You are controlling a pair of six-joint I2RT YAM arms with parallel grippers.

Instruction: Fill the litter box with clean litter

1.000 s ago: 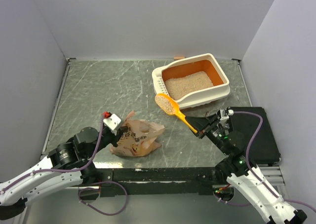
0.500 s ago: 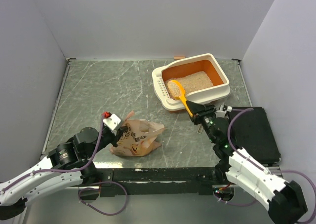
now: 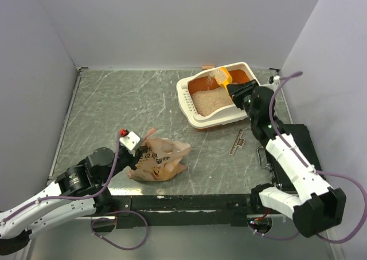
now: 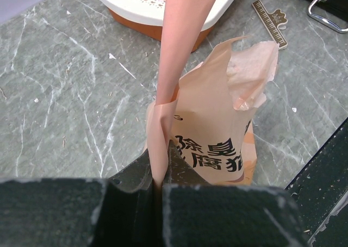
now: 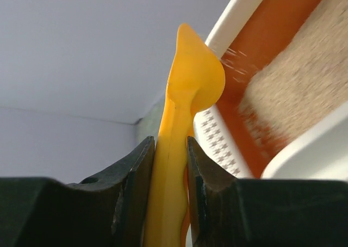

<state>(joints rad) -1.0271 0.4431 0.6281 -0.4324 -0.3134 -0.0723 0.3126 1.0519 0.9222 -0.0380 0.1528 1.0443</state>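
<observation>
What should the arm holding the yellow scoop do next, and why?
Probably tilt the scoop a little further, emptying it into the litter box. The right gripper holds it over the box's far end, grains are spilling from its bowl, and bare orange shows there beyond the litter.

- Beyond right gripper (image 5: 168, 149): litter (image 5: 304, 89) blurred, litter box (image 5: 239, 13) cropped.
- Inside it: scoop (image 5: 190, 78) handle's end hidden.
- Inside left gripper (image 4: 159, 168): paper bag (image 4: 217, 133) fold's end hidden.
</observation>
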